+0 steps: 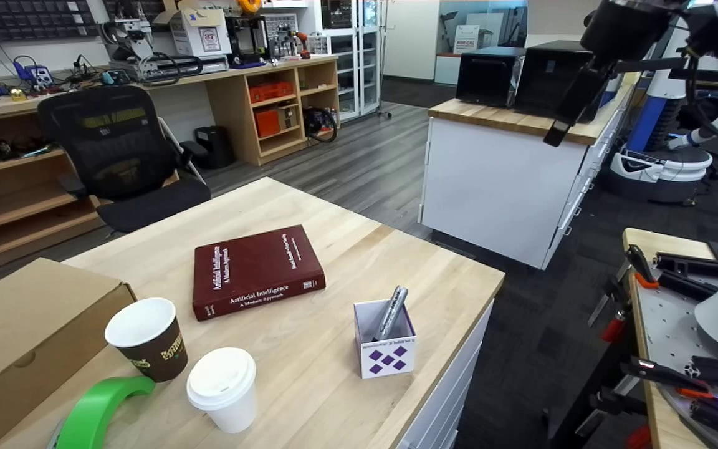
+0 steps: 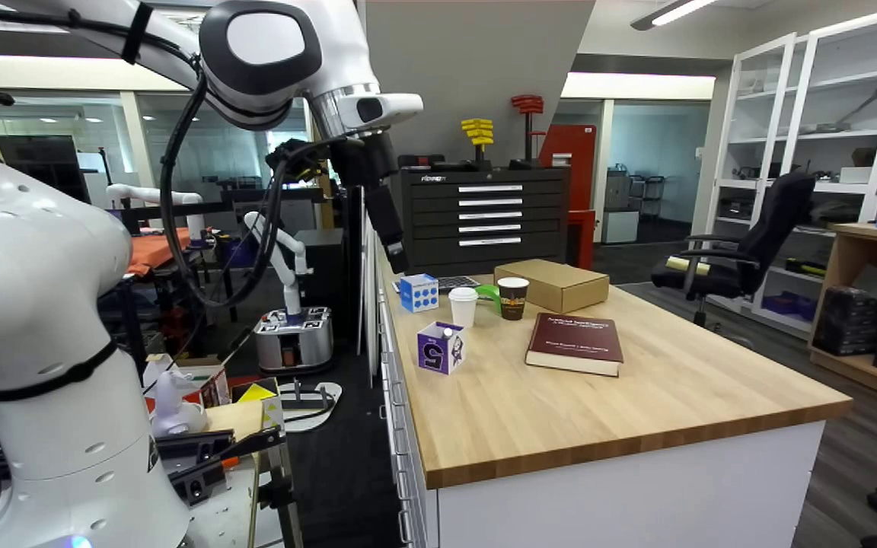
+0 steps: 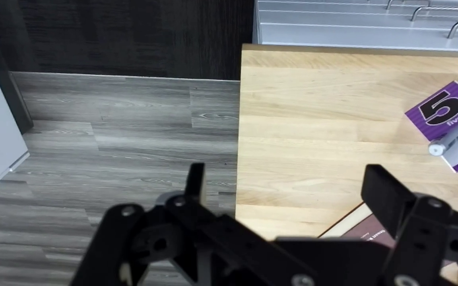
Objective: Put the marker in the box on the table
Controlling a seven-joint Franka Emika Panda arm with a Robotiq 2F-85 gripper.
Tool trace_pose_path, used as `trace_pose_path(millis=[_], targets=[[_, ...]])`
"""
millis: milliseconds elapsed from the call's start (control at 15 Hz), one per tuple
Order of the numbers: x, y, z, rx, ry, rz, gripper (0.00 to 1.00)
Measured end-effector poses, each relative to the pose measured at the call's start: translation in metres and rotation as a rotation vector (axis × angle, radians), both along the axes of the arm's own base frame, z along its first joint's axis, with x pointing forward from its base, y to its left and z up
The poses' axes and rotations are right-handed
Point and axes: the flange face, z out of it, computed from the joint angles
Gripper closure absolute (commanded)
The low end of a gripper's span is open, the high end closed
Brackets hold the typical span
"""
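Observation:
The marker (image 1: pixel 391 315) is a grey stick standing tilted inside the small open box (image 1: pixel 387 359), its upper end above the rim. The box is white with purple diamonds and stands on the light wooden table (image 1: pixel 359 255). In an exterior view the box (image 2: pixel 438 352) shows a purple side with a 5, and only the marker's end (image 2: pixel 447 333) shows. In the wrist view the box (image 3: pixel 443 109) and marker (image 3: pixel 451 139) are at the right edge. My gripper (image 3: pixel 284 171) is open and empty, above the table and apart from the box. It also shows in both exterior views (image 1: pixel 556 134) (image 2: pixel 396 255).
A dark red book (image 1: pixel 259 271) lies near the box. A white lidded cup (image 1: pixel 225 386), a brown cup (image 1: pixel 150 340), a green curved object (image 1: pixel 97 411) and a large cardboard box (image 1: pixel 35 324) stand on the table. A blue-and-white box (image 2: pixel 419 294) stands behind the cups.

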Motion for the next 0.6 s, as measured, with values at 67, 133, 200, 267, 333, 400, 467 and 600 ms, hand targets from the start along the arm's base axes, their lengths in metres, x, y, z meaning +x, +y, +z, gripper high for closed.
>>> trace_pose_path(millis=[67, 133, 200, 267, 333, 400, 467, 600], targets=[[-0.0002, 0.0010, 0.0001, 0.004, 0.001, 0.015, 0.00], [-0.0003, 0.0020, 0.0003, 0.008, 0.003, 0.032, 0.00], [-0.0005, 0.0030, 0.0005, 0.015, 0.004, 0.049, 0.00], [-0.0008, 0.0041, 0.0007, 0.022, 0.006, 0.067, 0.00], [-0.0010, 0.0051, 0.0009, 0.028, 0.008, 0.086, 0.00], [-0.0011, 0.0056, 0.0010, 0.029, 0.009, 0.104, 0.00], [-0.0012, 0.0060, 0.0011, 0.029, 0.011, 0.124, 0.00], [-0.0014, 0.0060, 0.0011, 0.027, 0.014, 0.158, 0.00]])
